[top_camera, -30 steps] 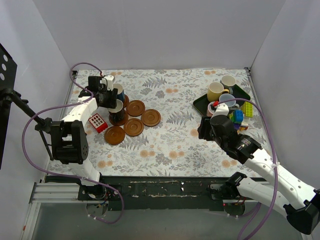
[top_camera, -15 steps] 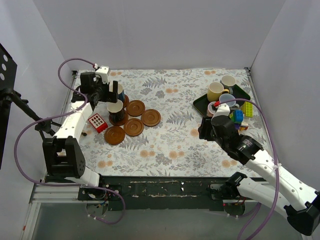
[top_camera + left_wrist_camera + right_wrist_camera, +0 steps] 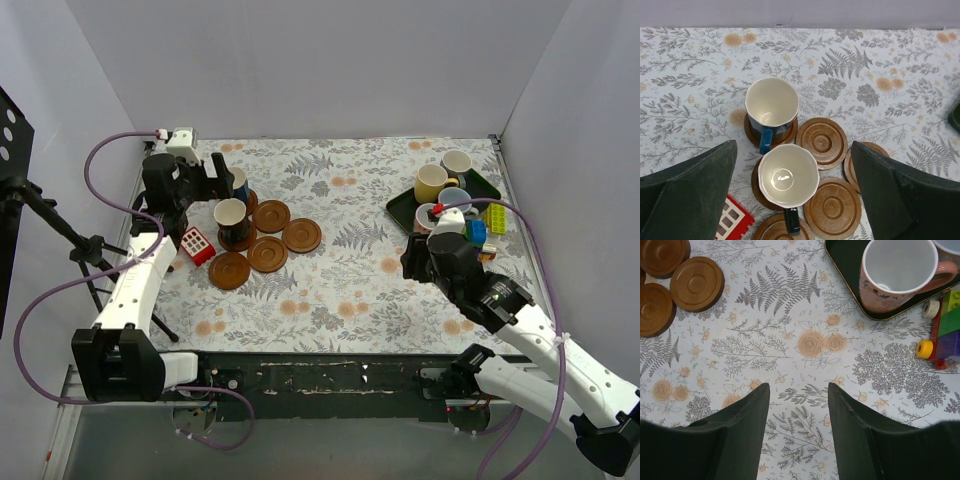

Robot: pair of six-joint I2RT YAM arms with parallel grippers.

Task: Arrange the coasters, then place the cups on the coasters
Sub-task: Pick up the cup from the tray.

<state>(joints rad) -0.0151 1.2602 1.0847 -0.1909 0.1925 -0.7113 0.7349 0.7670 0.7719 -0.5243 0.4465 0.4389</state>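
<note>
Your left pincer (image 3: 793, 146) is spread wide and empty above 2 cups (image 3: 772, 102), each sitting on 1 of the coasters (image 3: 822, 142) at the upper left of the top view. 4 bare coasters cluster just beside them. Your right pincer (image 3: 798, 386) is also spread, pinching nothing, over the tabletop (image 3: 790, 340). 4 more cups stand in the tray (image 3: 398, 212) at the upper right.

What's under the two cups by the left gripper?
The far cup sits on the far coaster, the near cup on the near coaster. Only coaster edges show; their centres are covered.
</note>
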